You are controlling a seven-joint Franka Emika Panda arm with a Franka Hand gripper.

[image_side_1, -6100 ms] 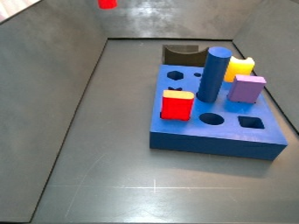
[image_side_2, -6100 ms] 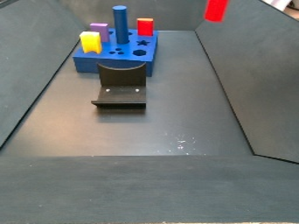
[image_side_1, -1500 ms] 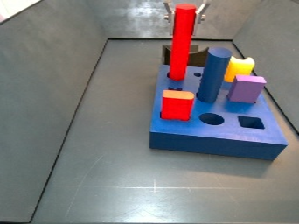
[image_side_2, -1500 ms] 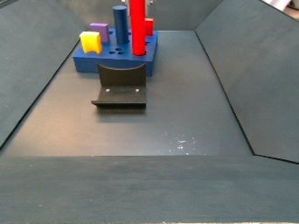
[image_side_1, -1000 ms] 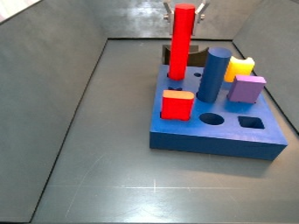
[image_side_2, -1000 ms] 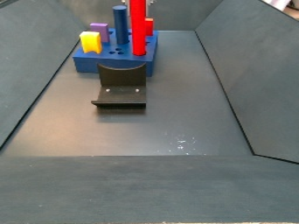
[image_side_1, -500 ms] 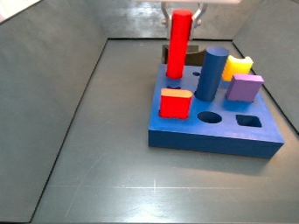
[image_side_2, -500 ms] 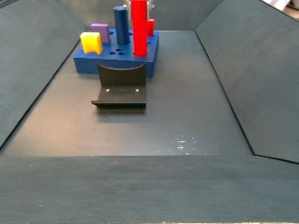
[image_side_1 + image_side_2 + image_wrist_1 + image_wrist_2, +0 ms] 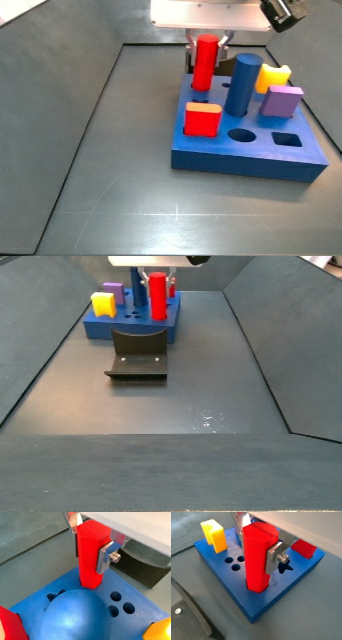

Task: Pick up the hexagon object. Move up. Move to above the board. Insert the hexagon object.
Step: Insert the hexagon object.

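Gripping hexagon object (image 9: 205,62), gripper (image 9: 91,543) clamped on its upper part, silver fingers (image 9: 275,555) pressing rod's sides in both wrist views. Rod standing upright over board (image 9: 254,158), lower end sitting at board's top face near back corner, beside dark blue cylinder (image 9: 243,85). Pick-up, lift and move above board looking done; insertion looking underway, depth in hole not clear. Release and retreat remaining. Fixture (image 9: 138,354) lying well apart from gripper.

Tall dark blue cylinder (image 9: 243,85) stood upright w/ short red cube (image 9: 202,119) near it, yellow block (image 9: 275,75) & purple block (image 9: 283,101) on its other side. Dark L-shaped fixture (image 9: 139,353) sat on grey floor (image 9: 147,406), apart from pieces.
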